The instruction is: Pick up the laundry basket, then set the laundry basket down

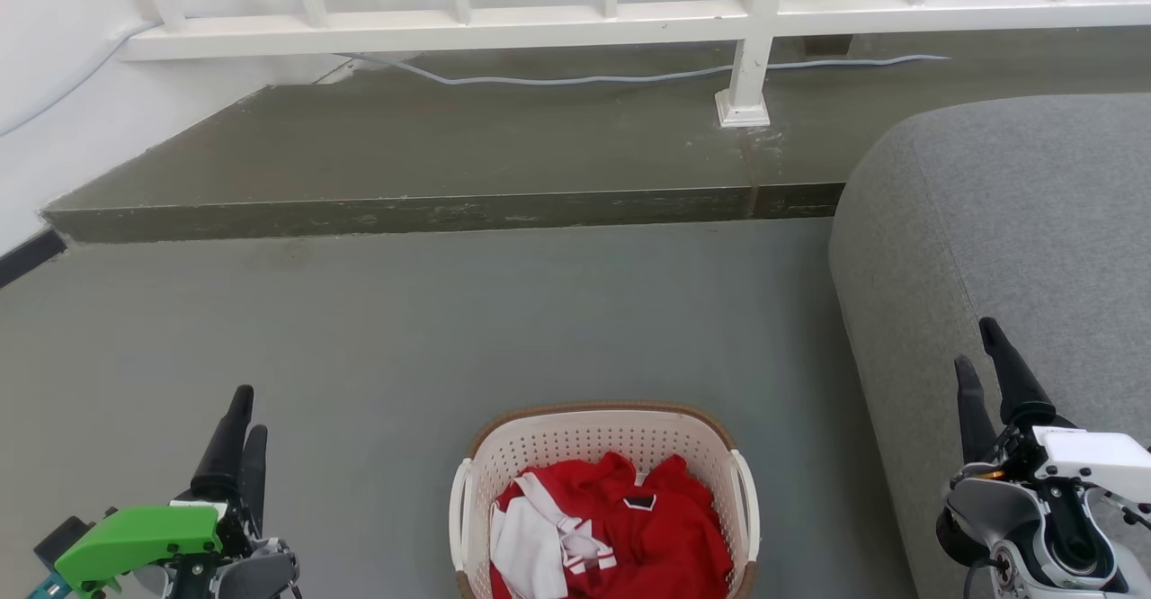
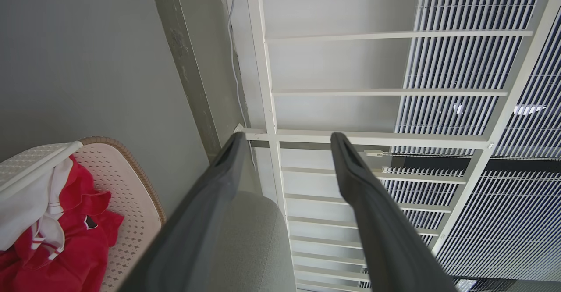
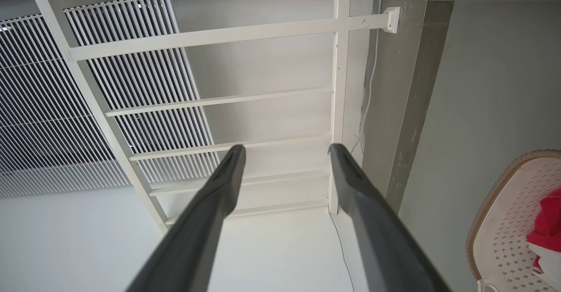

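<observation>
My left gripper (image 1: 248,415) hangs at the left over the grey floor (image 1: 360,329), its two dark fingers parted and holding nothing; the left wrist view shows the same open gap (image 2: 287,138). In the middle, the laundry basket (image 1: 593,408) stands on the floor between my arms, well short of the concrete step (image 1: 432,212) at the floor's far edge, and neither gripper touches it. A red jersey (image 1: 656,527) and a white garment (image 1: 526,549) lie heaped inside. The left wrist view catches the basket's perforated wall (image 2: 131,204) at its lower left, the right wrist view catches it (image 3: 513,222) at its lower right. To the right, my right gripper (image 1: 976,344) is raised before the grey sofa (image 1: 989,221), fingers likewise apart and empty (image 3: 287,148).

The pick-up, as I judge it, has not begun: this is the approach. The next move calls for both arms to drop and close inward, the left toward the left handle (image 1: 460,509) and the right toward the right handle (image 1: 752,509), so that the lift stays level and the clothes stay in.
</observation>
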Robot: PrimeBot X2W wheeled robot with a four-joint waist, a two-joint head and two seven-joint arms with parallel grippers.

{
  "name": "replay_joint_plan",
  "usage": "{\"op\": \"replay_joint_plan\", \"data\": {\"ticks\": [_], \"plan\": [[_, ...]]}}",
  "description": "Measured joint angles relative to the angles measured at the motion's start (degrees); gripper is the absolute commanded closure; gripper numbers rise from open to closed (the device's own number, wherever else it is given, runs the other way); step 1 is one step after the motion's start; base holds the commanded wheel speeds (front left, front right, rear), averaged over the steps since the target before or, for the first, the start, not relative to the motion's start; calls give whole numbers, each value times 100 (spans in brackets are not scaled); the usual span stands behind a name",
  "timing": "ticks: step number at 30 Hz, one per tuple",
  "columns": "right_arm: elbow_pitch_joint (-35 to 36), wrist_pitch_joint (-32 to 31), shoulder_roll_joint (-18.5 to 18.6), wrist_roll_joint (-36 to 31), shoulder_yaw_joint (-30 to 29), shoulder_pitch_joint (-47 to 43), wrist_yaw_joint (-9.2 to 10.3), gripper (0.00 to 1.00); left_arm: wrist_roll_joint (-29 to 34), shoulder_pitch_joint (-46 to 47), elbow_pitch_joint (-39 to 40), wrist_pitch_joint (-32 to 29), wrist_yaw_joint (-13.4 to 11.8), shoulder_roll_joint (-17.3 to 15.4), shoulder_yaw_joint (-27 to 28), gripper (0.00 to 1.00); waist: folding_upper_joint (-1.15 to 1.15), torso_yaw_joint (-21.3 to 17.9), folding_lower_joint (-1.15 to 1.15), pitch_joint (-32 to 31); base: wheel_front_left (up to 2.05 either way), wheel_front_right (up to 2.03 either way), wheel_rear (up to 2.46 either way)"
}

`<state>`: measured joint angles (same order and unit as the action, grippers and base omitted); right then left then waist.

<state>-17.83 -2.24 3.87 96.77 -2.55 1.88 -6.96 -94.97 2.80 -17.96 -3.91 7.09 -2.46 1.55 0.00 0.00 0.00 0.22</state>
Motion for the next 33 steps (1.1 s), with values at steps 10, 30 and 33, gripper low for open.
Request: {"op": "replay_joint_plan", "data": {"ticks": [10, 30, 33], "plan": [[115, 68, -1, -166, 116, 0, 0, 0, 126, 1, 108, 196, 1, 0, -64, 0, 0, 2, 0, 11, 0, 0, 0], [408, 482, 366, -1401, 787, 35, 0, 0, 1601, 1, 333, 553, 1, -205, -391, 0, 0, -20, 0, 50, 0, 0, 0], [407, 532, 400, -1645, 879, 41, 0, 0, 1908, 1, 368, 605, 1, -205, -392, 0, 0, -25, 0, 50, 0, 0, 0]]}}
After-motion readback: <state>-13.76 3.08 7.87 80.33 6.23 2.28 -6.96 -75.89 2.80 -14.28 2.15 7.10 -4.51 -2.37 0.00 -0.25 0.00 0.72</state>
